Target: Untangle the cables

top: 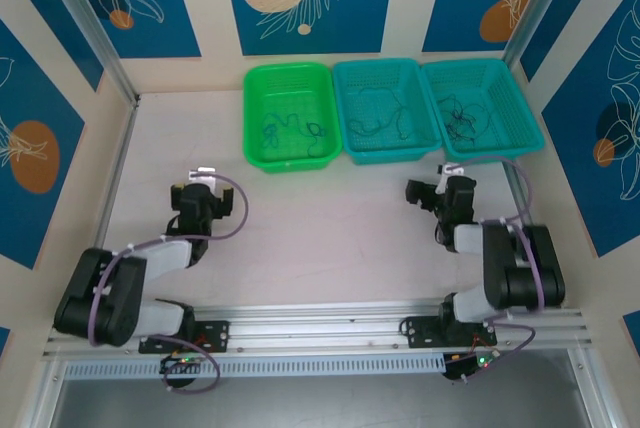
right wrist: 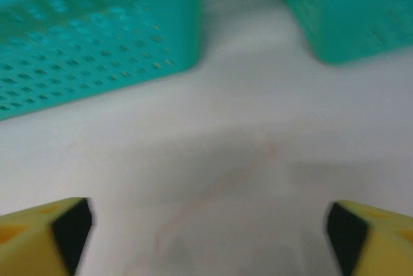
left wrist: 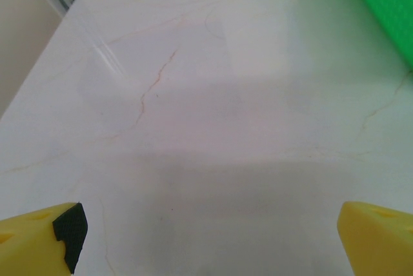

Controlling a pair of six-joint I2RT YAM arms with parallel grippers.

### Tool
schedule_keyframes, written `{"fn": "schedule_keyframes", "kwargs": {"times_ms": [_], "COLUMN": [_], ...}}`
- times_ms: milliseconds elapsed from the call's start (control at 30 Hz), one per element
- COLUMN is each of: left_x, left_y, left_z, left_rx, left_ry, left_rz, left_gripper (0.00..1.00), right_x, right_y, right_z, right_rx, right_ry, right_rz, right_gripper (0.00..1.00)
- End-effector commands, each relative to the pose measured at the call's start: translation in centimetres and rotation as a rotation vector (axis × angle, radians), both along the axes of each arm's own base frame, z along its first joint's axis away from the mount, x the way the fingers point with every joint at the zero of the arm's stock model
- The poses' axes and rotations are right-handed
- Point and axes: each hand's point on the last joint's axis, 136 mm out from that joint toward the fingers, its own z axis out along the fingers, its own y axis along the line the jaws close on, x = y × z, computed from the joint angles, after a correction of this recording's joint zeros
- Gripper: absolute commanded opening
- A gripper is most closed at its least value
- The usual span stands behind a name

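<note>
Both arms are low over the table (top: 320, 238), nothing in hand. Left gripper (top: 203, 174) sits at 9 o'clock, fingers spread wide with bare tabletop between them. Right gripper (top: 452, 170) is at 3 o'clock, also wide open and empty, nose aimed at 12, just short of the basket row.

The cables (top: 290, 130) are up at 12 o'clock, inside the baskets: a thin squiggle in the green basket (top: 262, 153), another in the middle basket (top: 345, 148), and a tighter knot in the right basket (top: 520, 138).

With strands in all three, I'd say the sorting is well along, and the right-hand knot looks like the one left to work. To do that well, come straight down from above, pinch one free end rather than the bundle, and lift slowly so nothing snags the mesh.

As for direction, the green basket's strand runs roughly 9 to 3. The middle one loops with no clear axis. The right one is too bunched to tell.
</note>
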Motion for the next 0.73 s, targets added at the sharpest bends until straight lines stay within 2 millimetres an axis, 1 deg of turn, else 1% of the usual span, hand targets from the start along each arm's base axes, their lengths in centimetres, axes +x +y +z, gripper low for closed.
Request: {"fn": "schedule_keyframes", "kwargs": {"times_ms": [0,33,67,100,133,167,233,600,700], "left_x": [3.0,3.5,3.9,3.4,3.4,3.6,3.5,3.6,3.6], "left_y": [-1.0,-0.4,-0.2,0.0,0.2,0.3,0.4,0.0,0.1], "left_z": [1.9,0.3,0.3,0.4,0.2,0.2,0.1,0.2,0.1], "left_rx": [-0.058,-0.097,-0.124,-0.138,-0.142,-0.139,-0.140,-0.139,-0.137], "left_ry": [-0.116,-0.092,-0.135,-0.118,-0.098,-0.122,-0.101,-0.102,-0.102], "left_rz": [-0.097,-0.087,-0.100,-0.098,-0.088,-0.082,-0.074,-0.097,-0.096], "left_gripper": [1.00,1.00,1.00,1.00,1.00,1.00,1.00,1.00,1.00], "right_x": [2.4,2.6,2.2,2.5,2.6,2.5,2.5,2.6,2.4], "right_y": [2.6,2.1,1.8,1.5,1.6,1.9,1.9,2.0,2.4], "right_z": [3.8,4.0,3.7,3.8,3.8,3.7,3.7,3.7,3.8], "right_rx": [-0.041,-0.016,-0.019,-0.025,-0.048,-0.053,-0.037,-0.045,-0.051], "right_ry": [-0.167,-0.196,-0.172,-0.166,-0.174,-0.164,-0.163,-0.166,-0.174], "right_rz": [0.140,0.122,0.108,0.089,0.088,0.094,0.105,0.110,0.127], "right_gripper": [0.99,0.99,0.99,0.99,0.99,0.99,0.99,0.99,0.99]}}
